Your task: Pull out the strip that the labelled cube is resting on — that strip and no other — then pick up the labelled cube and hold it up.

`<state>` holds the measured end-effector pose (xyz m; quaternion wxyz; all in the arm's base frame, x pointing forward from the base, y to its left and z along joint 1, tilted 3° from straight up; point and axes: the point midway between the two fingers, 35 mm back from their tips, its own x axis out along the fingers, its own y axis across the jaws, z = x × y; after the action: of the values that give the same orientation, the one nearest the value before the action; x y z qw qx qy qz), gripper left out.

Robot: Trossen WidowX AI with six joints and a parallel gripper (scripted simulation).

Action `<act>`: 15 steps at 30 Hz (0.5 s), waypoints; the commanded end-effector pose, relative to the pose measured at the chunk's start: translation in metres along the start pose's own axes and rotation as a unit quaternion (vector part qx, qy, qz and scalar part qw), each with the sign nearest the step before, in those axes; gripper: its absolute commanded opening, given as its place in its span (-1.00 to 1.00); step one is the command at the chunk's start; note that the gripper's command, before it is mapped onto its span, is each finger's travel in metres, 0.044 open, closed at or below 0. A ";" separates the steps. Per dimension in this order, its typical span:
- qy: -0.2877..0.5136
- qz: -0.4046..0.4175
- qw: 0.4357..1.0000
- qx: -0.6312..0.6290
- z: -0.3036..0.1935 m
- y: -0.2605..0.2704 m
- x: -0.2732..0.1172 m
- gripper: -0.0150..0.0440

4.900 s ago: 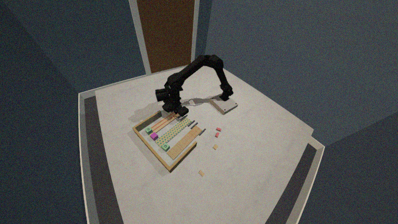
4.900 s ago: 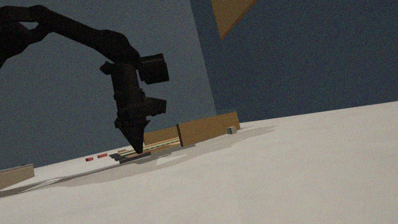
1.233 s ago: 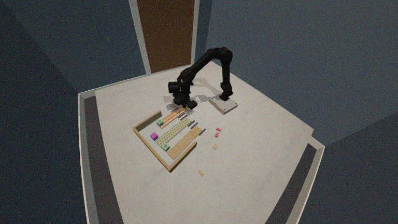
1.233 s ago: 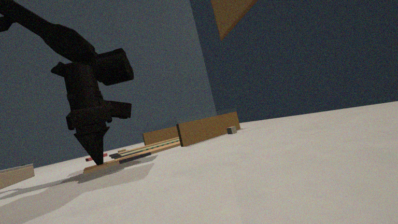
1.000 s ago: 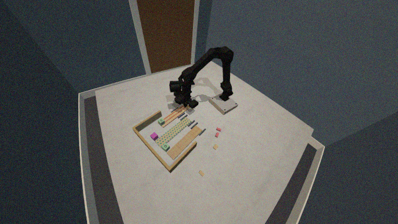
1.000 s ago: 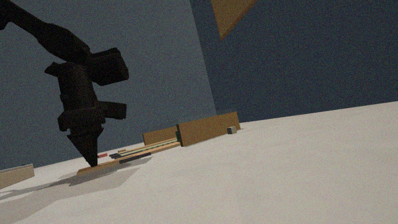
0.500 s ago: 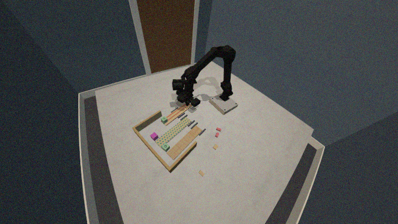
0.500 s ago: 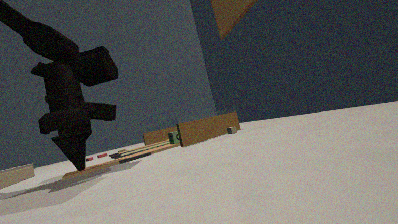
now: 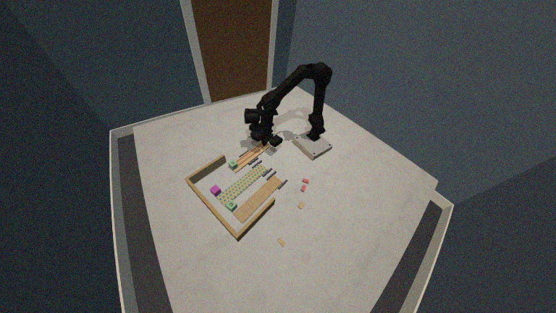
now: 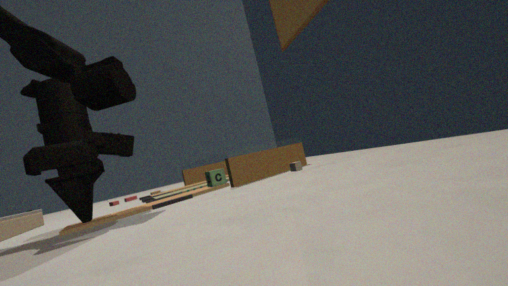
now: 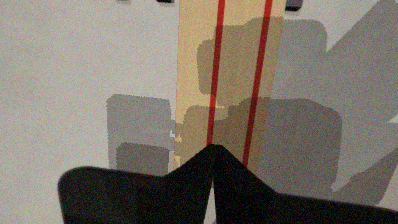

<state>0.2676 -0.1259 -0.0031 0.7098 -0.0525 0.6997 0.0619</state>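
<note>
The strip with red stripes (image 9: 252, 156) (image 10: 131, 211) (image 11: 195, 15) reaches out past the dark guide rails toward the arm. A green cube marked C (image 9: 232, 164) (image 10: 217, 177) is at its far end; I cannot tell if it rests on the strip or touches the table. My gripper (image 9: 265, 144) (image 10: 86, 222) (image 11: 215, 151) is shut and empty, its tips down at the near part of the striped strip's top. A second green cube (image 9: 231, 205) with a ring-like mark is at the far end of the dotted strip (image 9: 244, 182). A plain tan strip (image 9: 259, 197) lies beside that.
A wooden wall (image 9: 211, 206) (image 10: 266, 164) bounds the strips on three sides. A magenta cube (image 9: 215, 190) is near the dotted strip's far end. Red blocks (image 9: 305, 180) (image 10: 130, 198) and tan pieces (image 9: 301, 205) lie outside. A small grey block (image 10: 295, 165) is by the wall.
</note>
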 end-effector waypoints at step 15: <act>0.018 0.004 1.000 0.001 -0.035 0.002 0.006 -0.49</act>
<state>0.2472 -0.1300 -0.0029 0.7096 -0.0531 0.7000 0.0611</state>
